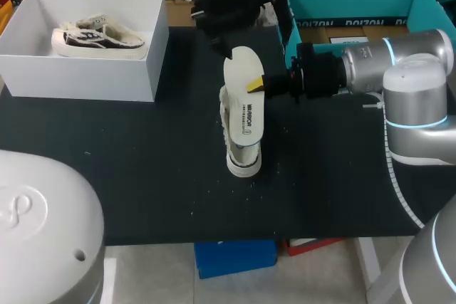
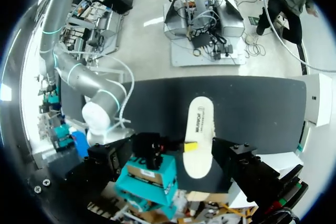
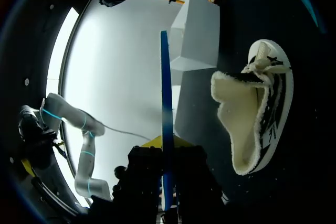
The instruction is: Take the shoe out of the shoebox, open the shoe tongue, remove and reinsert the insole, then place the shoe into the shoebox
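Black tabletop: insole pinched at side edge by right pincer, over shoe. Left pincer spread. Insole judged light, floppy; firmer hold expected near heel.

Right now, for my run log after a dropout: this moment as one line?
step: insole out of shoe | right gripper: shut on insole | shoe: on table, outside shoebox

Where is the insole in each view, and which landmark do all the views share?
Head view: insole mid-table, over the shoe, held by the right gripper.
Left wrist view: insole ahead, over the black table.
Right wrist view: insole edge-on, a blue strip between the fingers.
Shared landmark: white shoebox.
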Available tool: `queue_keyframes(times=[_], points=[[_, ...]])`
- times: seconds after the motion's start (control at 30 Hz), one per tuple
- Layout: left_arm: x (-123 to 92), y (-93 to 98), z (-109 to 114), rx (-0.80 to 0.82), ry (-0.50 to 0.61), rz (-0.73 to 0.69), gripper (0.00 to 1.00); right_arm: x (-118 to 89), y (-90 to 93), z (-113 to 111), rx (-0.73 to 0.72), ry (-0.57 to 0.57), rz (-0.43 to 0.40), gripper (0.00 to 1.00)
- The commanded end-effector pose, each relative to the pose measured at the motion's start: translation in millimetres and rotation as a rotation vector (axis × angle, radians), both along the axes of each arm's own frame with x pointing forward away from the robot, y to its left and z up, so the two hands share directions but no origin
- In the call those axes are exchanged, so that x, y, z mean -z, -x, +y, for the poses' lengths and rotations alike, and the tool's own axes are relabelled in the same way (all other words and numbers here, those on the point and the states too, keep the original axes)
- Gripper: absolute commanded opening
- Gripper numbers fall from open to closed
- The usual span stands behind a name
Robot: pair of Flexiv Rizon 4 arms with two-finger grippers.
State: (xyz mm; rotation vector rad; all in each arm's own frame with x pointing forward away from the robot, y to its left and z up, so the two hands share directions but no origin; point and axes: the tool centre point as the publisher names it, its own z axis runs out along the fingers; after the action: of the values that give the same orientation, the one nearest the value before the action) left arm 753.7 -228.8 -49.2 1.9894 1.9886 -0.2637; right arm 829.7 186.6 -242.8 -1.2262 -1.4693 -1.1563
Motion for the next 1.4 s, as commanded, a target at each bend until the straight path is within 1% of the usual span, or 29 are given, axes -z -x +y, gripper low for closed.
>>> queue_keyframes(times=[0.03, 0.27, 0.4, 0.7, 0.8, 0.97, 1.23, 1.4], points=[[-1, 3.3, -4, -0.006, -0.074, -0.005, 1.0, 1, 0.5, 1, 0.002, 0.0, -0.001, 0.0], [0, 6.2, -2, 0.011, -0.089, -0.01, 1.0, 1, 0.5, 1, 0.002, 0.0, -0.001, 0.0], [6, 5.6, -3, 0.043, -0.105, -0.001, 1.0, 1, 0.5, 1, 0.002, 0.0, -0.001, 0.0], [14, -8.3, -1, 0.055, -0.157, 0.028, 1.0, 1, 0.5, 1, 0.002, 0.0, -0.001, 0.0], [16, -16.0, 0, 0.059, -0.162, 0.034, 1.0, 1, 0.5, 1, 0.002, 0.0, -0.001, 0.0], [21, -32.3, 1, 0.069, -0.2, 0.039, 1.0, 1, 0.5, 1, 0.002, 0.0, -0.001, 0.0], [30, -69.6, 9, 0.08, -0.228, 0.059, 1.0, 1, 0.5, 1, 0.002, 0.0, -0.001, 0.0], [35, -97.4, 13, 0.092, -0.236, 0.073, 1.0, 1, 0.5, 1, 0.002, 0.0, -0.001, 0.0]])
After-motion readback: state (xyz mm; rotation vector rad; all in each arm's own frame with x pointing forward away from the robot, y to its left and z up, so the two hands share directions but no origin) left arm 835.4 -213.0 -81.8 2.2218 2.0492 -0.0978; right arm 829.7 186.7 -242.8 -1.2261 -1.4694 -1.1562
